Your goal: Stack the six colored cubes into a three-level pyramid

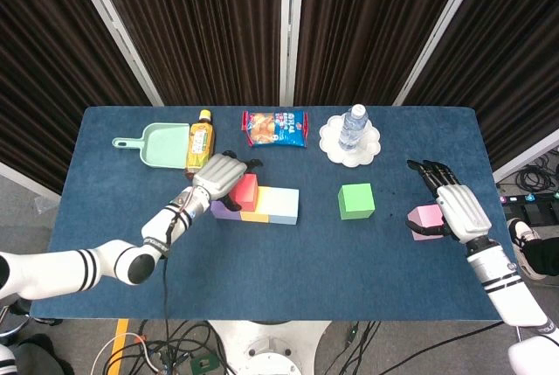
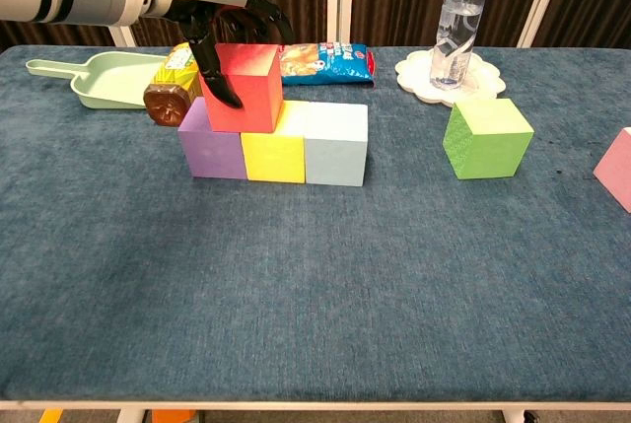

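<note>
A purple cube (image 2: 212,142), a yellow cube (image 2: 274,152) and a light blue cube (image 2: 335,147) stand in a row left of the table's middle. The red cube (image 2: 242,88) (image 1: 245,191) rests on top, over the purple and yellow ones. My left hand (image 2: 212,9) (image 1: 220,174) is over the red cube: its thumb lies on the cube's front face and its fingers arch clear above the far edge. The green cube (image 1: 355,201) (image 2: 486,137) stands alone to the right. The pink cube (image 1: 426,219) (image 2: 616,169) sits at the far right, with my right hand (image 1: 456,207) beside it, fingers stretched out.
Behind the row lie a tea bottle (image 1: 200,139), a green dustpan (image 1: 162,143) and a snack bag (image 1: 275,128). A water bottle (image 1: 353,126) stands on a white plate (image 1: 371,149) at the back right.
</note>
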Controlling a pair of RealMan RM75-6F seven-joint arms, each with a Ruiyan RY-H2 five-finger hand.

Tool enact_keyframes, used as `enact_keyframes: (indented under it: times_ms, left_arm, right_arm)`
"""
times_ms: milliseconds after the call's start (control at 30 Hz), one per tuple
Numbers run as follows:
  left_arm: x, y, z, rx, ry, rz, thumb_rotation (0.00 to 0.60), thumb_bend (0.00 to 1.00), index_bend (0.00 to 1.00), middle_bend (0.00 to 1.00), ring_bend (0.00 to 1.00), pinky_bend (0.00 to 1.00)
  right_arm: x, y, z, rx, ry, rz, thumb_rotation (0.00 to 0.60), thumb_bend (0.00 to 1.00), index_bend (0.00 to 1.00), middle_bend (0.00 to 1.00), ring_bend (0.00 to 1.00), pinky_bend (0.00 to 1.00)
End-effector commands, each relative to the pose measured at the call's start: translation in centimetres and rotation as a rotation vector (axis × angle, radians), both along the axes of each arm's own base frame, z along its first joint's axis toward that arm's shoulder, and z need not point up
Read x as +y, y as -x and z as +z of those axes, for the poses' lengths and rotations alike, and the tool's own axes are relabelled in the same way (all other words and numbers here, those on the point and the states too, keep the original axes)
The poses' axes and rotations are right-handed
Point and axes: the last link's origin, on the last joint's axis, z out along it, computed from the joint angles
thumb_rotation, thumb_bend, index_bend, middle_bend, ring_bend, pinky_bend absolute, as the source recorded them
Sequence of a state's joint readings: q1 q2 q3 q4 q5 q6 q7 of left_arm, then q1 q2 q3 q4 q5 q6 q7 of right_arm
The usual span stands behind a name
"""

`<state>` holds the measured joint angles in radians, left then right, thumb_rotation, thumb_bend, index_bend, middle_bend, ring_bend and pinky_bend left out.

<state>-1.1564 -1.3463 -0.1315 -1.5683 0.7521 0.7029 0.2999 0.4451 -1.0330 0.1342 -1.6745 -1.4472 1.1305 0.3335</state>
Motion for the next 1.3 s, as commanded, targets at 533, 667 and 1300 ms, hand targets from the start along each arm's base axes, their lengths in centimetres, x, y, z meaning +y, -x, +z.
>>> enact_keyframes:
  times_ms: [533, 667, 1300]
  left_arm:
    - [-2.4, 0.4, 2.5, -0.098, -0.042, -0.026, 0.600, 0.09, 0.07, 0.21, 0.27, 0.16]
    - [-3.5, 1.5, 4.3, -0.172, -0.117, -0.032, 0.600, 0.09, 0.07, 0.21, 0.27, 0.16]
    - [-8.6, 13.9, 9.8, -0.217, -0.390, 0.137, 0.600, 0.09, 0.12, 0.22, 0.27, 0.16]
  right_arm:
    - [0.2, 0.1, 0.5, 0.015, 0.000, -0.001, 0.600, 0.10, 0.00, 0.11, 0.00, 0.00]
    - [-0.2, 0.0, 0.1, 0.039, -0.032, 0.000, 0.600, 0.10, 0.00, 0.11, 0.00, 0.00]
    - [-5.3, -1.8, -7.3, 0.214, -0.192, 0.017, 0.600, 0.12, 0.00, 0.13, 0.00, 0.00]
